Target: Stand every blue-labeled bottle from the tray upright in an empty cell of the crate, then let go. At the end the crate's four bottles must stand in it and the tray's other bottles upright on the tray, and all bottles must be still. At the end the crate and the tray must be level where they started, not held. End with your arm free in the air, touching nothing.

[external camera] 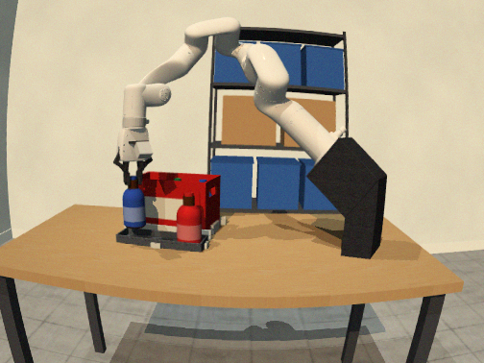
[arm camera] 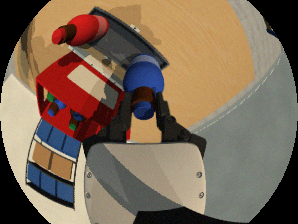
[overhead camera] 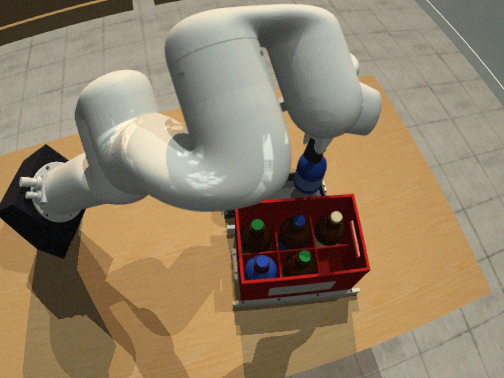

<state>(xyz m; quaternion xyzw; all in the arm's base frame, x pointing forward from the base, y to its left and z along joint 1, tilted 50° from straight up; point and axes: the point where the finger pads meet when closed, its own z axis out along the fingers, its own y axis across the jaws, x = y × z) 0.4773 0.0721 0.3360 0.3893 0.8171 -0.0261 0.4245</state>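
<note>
My gripper (overhead camera: 315,148) (external camera: 133,181) (arm camera: 143,99) is shut on the dark neck of a blue bottle (overhead camera: 310,173) (external camera: 133,211) (arm camera: 143,75). The bottle hangs upright a little above the tray (external camera: 136,241) (arm camera: 115,39), beside the crate (overhead camera: 250,290) (external camera: 209,211) (arm camera: 57,80). A red bottle (external camera: 189,223) (arm camera: 87,29) stands upright at the tray's other end; the arm hides it in the top view. The crate's back row holds a green-capped (overhead camera: 257,237), a blue-capped (overhead camera: 296,233) and a white-capped bottle (overhead camera: 330,231). Its front row holds a blue bottle (overhead camera: 261,270), a green-capped brown one (overhead camera: 300,264) and an empty right cell (overhead camera: 332,264).
The crate's high red walls and dividers stand right next to the tray. Pale brackets (overhead camera: 296,302) lie along the crate's base. The robot's black base (overhead camera: 50,235) (external camera: 365,206) stands on the table (overhead camera: 410,210) (external camera: 288,274). A shelf with blue bins (external camera: 231,182) is behind.
</note>
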